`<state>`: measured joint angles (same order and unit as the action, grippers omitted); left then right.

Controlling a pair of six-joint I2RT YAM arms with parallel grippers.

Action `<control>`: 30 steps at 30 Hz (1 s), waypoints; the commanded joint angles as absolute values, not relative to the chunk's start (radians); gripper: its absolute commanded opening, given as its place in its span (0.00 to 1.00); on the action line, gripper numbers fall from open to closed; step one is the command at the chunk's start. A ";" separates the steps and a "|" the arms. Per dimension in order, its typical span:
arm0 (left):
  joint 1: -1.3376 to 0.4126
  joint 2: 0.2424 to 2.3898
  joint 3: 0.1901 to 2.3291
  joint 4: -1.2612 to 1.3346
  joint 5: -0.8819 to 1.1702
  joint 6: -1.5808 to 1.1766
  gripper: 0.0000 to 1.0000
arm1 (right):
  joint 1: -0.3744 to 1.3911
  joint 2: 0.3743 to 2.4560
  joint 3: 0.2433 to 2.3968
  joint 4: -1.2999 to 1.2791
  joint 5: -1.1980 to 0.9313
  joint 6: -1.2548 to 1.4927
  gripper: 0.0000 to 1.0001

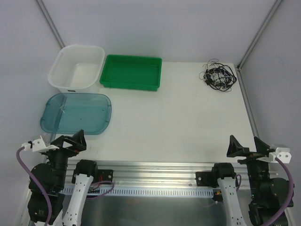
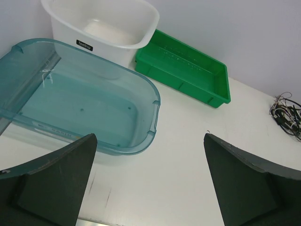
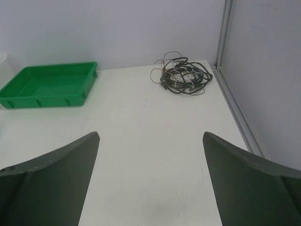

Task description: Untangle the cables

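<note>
Near edge: the left gripper (image 1: 69,142) and right gripper (image 1: 244,146), each with dark fingers spread wide, holding nothing. Middle left: a translucent teal plastic tub (image 1: 107,101). Beyond it: a white plastic basin (image 1: 99,52) and a shallow green plastic tray (image 1: 159,61). Far right corner of the white table (image 1: 178,122): the cables (image 1: 218,75), a small knot of black loops with thin white cord, well apart from both grippers. The knot is judged light, limp and springy, and an outer black loop offers the clearest hold. Crossings and cable ends are too small to resolve, and the left wrist view cuts the bundle off.
</note>
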<state>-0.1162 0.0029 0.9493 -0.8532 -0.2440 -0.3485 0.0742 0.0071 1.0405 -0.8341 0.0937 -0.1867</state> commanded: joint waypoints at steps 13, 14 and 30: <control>-0.109 -0.077 0.893 -0.836 -0.173 -0.428 0.99 | 0.071 0.198 1.037 -0.839 -0.006 -0.025 0.97; -0.109 -0.060 0.887 -0.835 -0.155 -0.439 0.99 | 0.072 0.225 1.035 -0.845 0.030 -0.005 0.97; -0.109 0.259 0.743 -0.680 -0.002 -0.419 0.99 | 0.032 0.954 1.115 -0.623 0.204 0.365 0.97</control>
